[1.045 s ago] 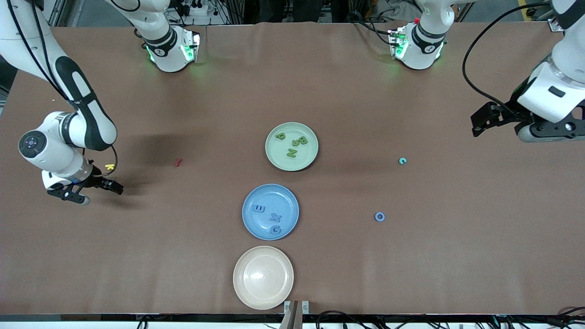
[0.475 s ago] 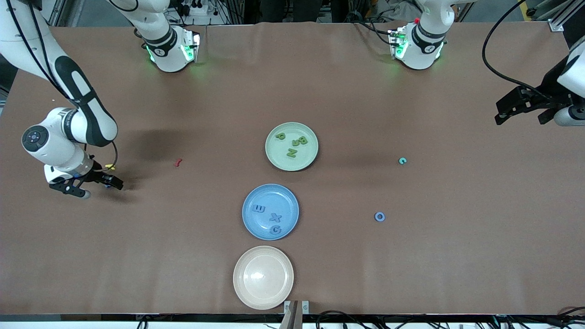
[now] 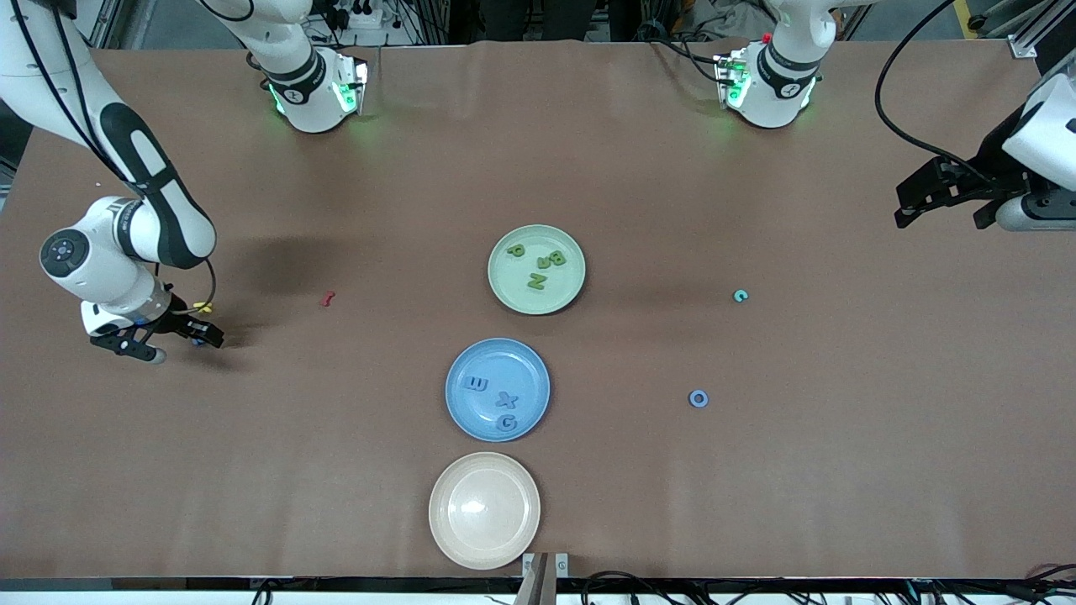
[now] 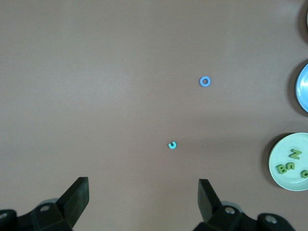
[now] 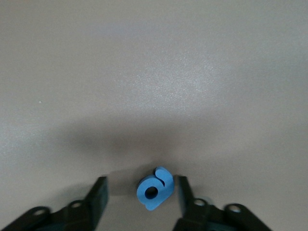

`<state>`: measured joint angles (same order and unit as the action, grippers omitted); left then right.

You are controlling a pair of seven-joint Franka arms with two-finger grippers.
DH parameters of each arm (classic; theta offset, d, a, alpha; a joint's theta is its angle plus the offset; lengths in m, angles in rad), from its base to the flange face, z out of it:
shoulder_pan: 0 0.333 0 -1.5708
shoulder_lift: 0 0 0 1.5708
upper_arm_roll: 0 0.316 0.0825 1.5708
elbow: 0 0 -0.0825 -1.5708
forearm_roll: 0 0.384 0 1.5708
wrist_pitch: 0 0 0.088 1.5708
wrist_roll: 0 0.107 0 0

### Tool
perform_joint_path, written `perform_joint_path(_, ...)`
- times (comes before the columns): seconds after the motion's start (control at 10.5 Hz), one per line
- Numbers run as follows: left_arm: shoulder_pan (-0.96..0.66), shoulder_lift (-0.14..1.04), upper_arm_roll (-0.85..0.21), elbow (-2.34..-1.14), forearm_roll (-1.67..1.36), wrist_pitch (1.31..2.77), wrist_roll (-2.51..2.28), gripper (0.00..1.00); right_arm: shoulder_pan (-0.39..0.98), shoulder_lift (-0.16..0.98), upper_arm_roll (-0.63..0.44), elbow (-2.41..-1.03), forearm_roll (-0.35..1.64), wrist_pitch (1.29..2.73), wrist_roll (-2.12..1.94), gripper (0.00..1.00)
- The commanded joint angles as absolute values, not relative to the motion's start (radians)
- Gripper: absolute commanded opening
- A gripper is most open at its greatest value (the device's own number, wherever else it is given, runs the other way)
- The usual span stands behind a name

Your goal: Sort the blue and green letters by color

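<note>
My right gripper (image 3: 200, 336) is low at the right arm's end of the table. It is open, with its fingers on either side of a small blue letter (image 5: 155, 188) that lies flat on the table (image 3: 195, 340). One finger (image 5: 182, 188) is right beside the letter. The green plate (image 3: 521, 290) holds several olive green letters (image 3: 538, 280). The blue plate (image 3: 475, 361) holds blue E, X and G (image 3: 505, 423). A blue O (image 3: 698, 398) lies alone on the table and also shows in the left wrist view (image 4: 205, 81). My left gripper (image 3: 946, 210) is open and empty, high over the left arm's end.
A yellow K (image 3: 202, 307) lies just beside my right gripper, with a dark red letter (image 3: 328, 298) toward the plates. A small teal letter (image 3: 740, 295) lies farther from the camera than the O. An empty cream plate (image 3: 484, 546) is nearest the camera.
My left gripper has risen and swung out toward the table's end. My right gripper has shifted slightly and settled around the blue letter.
</note>
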<state>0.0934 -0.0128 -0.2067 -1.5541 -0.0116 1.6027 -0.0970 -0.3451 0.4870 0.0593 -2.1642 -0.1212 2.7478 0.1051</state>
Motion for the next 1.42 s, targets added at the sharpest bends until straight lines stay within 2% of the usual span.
perform_joint_path(0.0,0.089,-0.02,-0.207,-1.563,-0.04,1.597,-0.087,1.0,-0.376,0.486,0.052,-2.181,-0.132,2.773,0.043,0.43)
perform_joint_path(0.19,0.092,-0.018,-0.207,-1.565,-0.063,1.597,-0.084,1.0,-0.379,0.495,0.051,-2.181,-0.129,2.787,0.041,0.35)
perform_joint_path(0.38,0.089,-0.006,-0.207,-1.563,-0.067,1.601,-0.084,1.0,-0.379,0.512,0.051,-2.18,-0.129,2.816,0.041,0.35)
perform_joint_path(0.57,0.087,-0.003,-0.207,-1.566,-0.069,1.601,-0.087,1.0,-0.379,0.522,0.051,-2.18,-0.12,2.826,0.043,0.27)
perform_joint_path(0.76,0.077,-0.003,-0.207,-1.566,-0.067,1.603,-0.09,1.0,-0.377,0.522,0.051,-2.175,-0.12,2.823,0.048,0.14)
perform_joint_path(0.95,0.072,0.005,-0.207,-1.566,-0.066,1.605,-0.094,1.0,-0.373,0.509,0.052,-2.164,-0.117,2.812,0.055,0.11)
perform_joint_path(1.14,0.072,0.009,-0.207,-1.566,-0.061,1.605,-0.094,1.0,-0.339,0.476,0.052,-2.125,-0.072,2.713,0.066,0.11)
perform_joint_path(1.33,0.069,0.017,-0.209,-1.566,-0.06,1.606,-0.094,1.0,-0.261,0.451,0.051,-2.067,0.071,2.602,0.072,0.1)
